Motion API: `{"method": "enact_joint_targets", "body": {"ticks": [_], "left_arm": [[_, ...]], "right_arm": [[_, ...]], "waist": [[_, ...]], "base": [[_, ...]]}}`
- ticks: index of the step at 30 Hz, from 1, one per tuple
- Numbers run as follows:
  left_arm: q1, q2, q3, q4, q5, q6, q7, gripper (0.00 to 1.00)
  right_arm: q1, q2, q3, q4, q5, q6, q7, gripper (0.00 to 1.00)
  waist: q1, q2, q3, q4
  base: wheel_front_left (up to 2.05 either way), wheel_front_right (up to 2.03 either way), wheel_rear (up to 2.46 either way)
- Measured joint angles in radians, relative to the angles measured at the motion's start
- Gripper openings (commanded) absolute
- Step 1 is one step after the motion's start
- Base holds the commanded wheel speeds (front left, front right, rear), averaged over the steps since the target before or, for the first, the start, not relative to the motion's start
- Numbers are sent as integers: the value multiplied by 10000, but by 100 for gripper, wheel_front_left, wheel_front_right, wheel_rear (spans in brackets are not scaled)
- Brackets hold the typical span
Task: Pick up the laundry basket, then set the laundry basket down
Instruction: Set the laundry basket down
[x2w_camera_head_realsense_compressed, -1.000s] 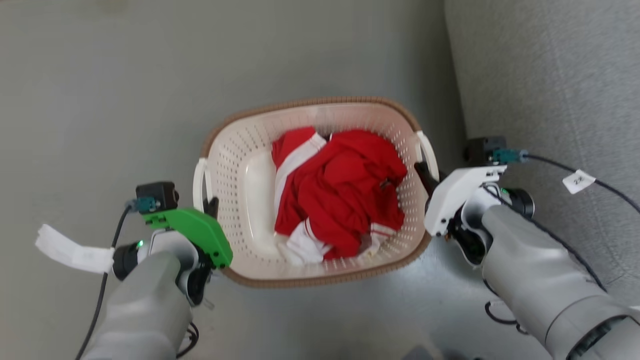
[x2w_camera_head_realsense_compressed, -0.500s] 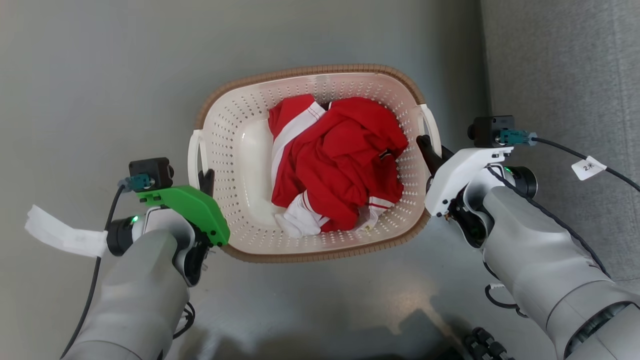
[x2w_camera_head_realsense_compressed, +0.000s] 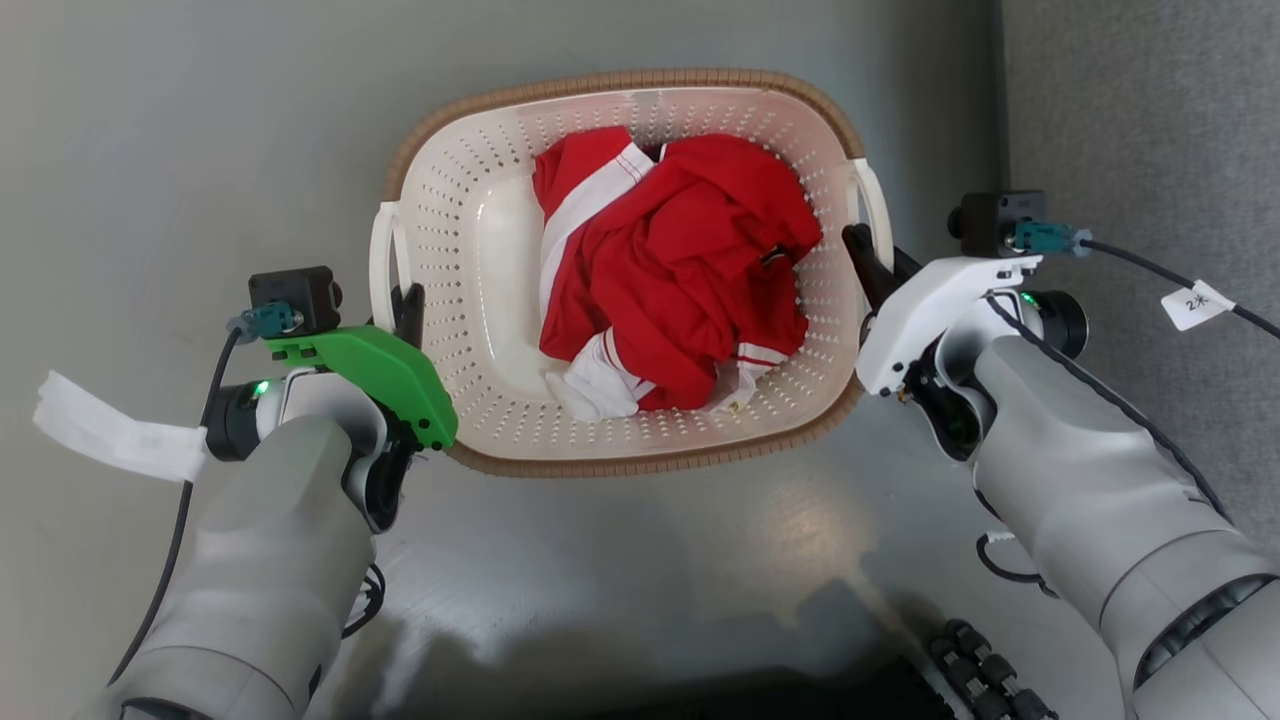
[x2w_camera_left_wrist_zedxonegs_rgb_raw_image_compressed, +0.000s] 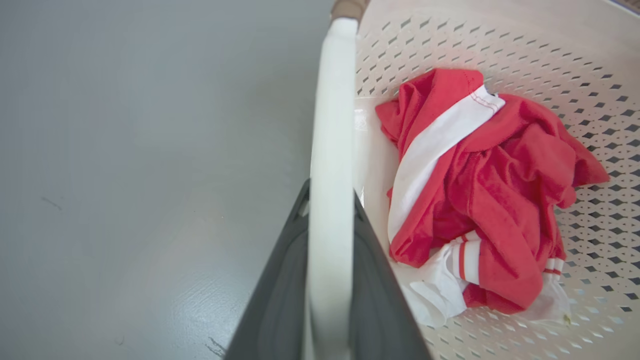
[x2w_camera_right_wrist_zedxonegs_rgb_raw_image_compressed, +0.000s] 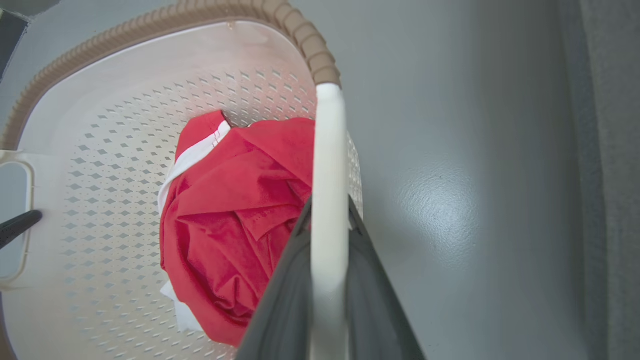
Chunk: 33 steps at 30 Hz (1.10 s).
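Note:
The laundry basket (x2w_camera_head_realsense_compressed: 470, 330) is cream-white and perforated with a brown woven rim, and it holds crumpled red and white clothes (x2w_camera_head_realsense_compressed: 670, 270). My left gripper (x2w_camera_head_realsense_compressed: 408, 305) is shut on the basket's white left loop handle (x2w_camera_head_realsense_compressed: 380, 250). In the left wrist view that handle (x2w_camera_left_wrist_zedxonegs_rgb_raw_image_compressed: 330, 125) runs up between the dark fingers (x2w_camera_left_wrist_zedxonegs_rgb_raw_image_compressed: 280, 290). My right gripper (x2w_camera_head_realsense_compressed: 865, 255) is shut on the right loop handle (x2w_camera_head_realsense_compressed: 872, 205); the right wrist view shows this handle (x2w_camera_right_wrist_zedxonegs_rgb_raw_image_compressed: 327, 150) pinched between its fingers (x2w_camera_right_wrist_zedxonegs_rgb_raw_image_compressed: 285, 300). Whether the basket's underside touches the floor is hidden.
Grey smooth floor (x2w_camera_head_realsense_compressed: 200, 150) surrounds the basket. A grey textured surface (x2w_camera_head_realsense_compressed: 1140, 120) runs along the right side, close to my right arm. The robot's dark base (x2w_camera_head_realsense_compressed: 800, 690) and its shadow lie at the bottom edge.
The whole picture has shifted, so the camera moved. Basket and both grippers now sit higher in view, the grey surface at the right has slid rightward, and the dark base has appeared. Both grips are unchanged.

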Motion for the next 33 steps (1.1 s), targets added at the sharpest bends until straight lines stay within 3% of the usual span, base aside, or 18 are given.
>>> {"method": "enact_joint_targets", "body": {"ticks": [25, 26, 27, 28, 29, 30, 33], "left_arm": [[-478, 15, 355, -405, 631, -75, -88, 0], [-479, 13, 359, -403, 665, -77, -88, 8], [-479, 13, 364, -401, 686, -77, -88, 25], [-479, 12, 366, -397, 686, -92, -88, 51], [-478, 10, 357, -378, 688, -142, -88, 93], [-476, 4, 343, -349, 688, -173, -88, 100], [-474, -4, 339, -316, 688, -178, -90, 100]], "right_arm": [[-333, -236, -915, -405, -545, -59, -82, 0], [-333, -236, -945, -408, -548, -86, -84, 0], [-332, -232, -970, -408, -560, -92, -82, 20], [-329, -230, -993, -407, -596, -102, -82, 40], [-328, -228, -1035, -410, -619, -104, -84, 78], [-328, -232, -1093, -407, -619, -140, -84, 100], [-313, -249, -1189, -345, -619, -190, -104, 100]], "waist": [[-1, 0, 831, 84], [-1, 0, 835, 84], [-1, 0, 838, 83], [-1, 0, 840, 82], [-1, 0, 842, 80], [-1, 0, 843, 79], [-1, 0, 840, 74]], "base": [[0, 0, 0], [0, 0, 0], [0, 0, 0], [0, 0, 0], [0, 0, 0], [0, 0, 0], [0, 0, 0]]}}
